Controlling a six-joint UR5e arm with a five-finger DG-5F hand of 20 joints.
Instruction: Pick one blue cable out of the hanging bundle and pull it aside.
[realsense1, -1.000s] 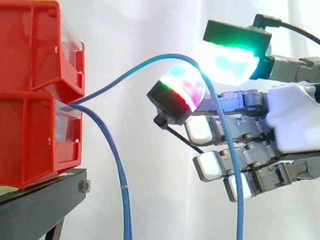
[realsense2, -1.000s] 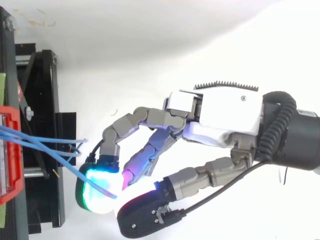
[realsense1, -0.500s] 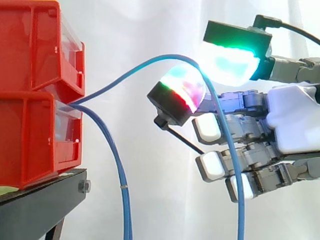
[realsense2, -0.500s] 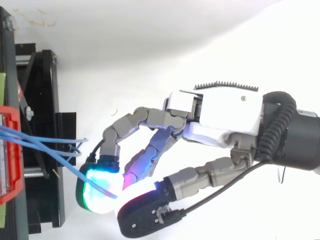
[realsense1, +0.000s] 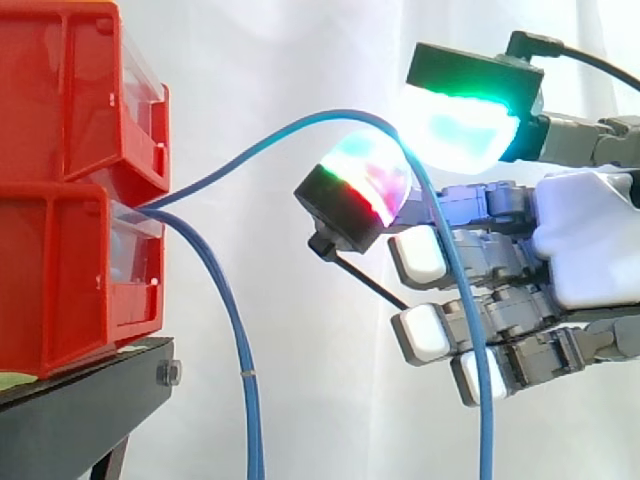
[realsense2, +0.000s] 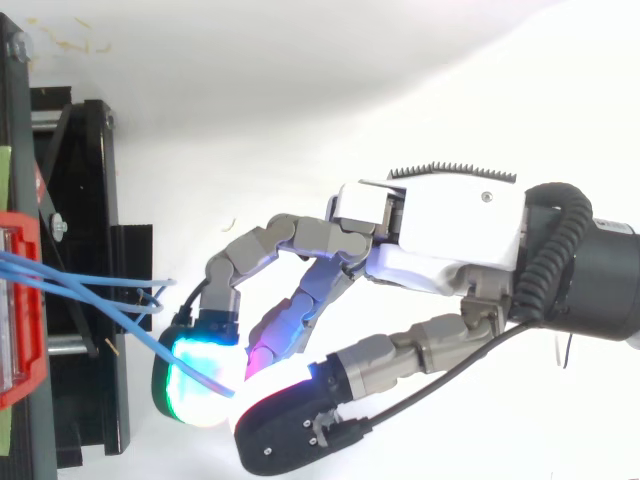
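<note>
Before a white curtain (realsense1: 290, 330), a thin blue cable (realsense1: 345, 113) arches, pinched by the hand (realsense1: 590, 240).

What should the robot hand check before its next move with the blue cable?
1. Cable pinched between the robot hand's glowing pads: ok.
2. Just one cable held: ok; the other cables hang by the bins.
3. Held cable apart from the others: ok; it arcs away from them.
4. Hanging part clear of the lower fingers: cannot tell; it crosses them in the side view.
5. Cable free to slide at the bins: cannot tell.
</note>
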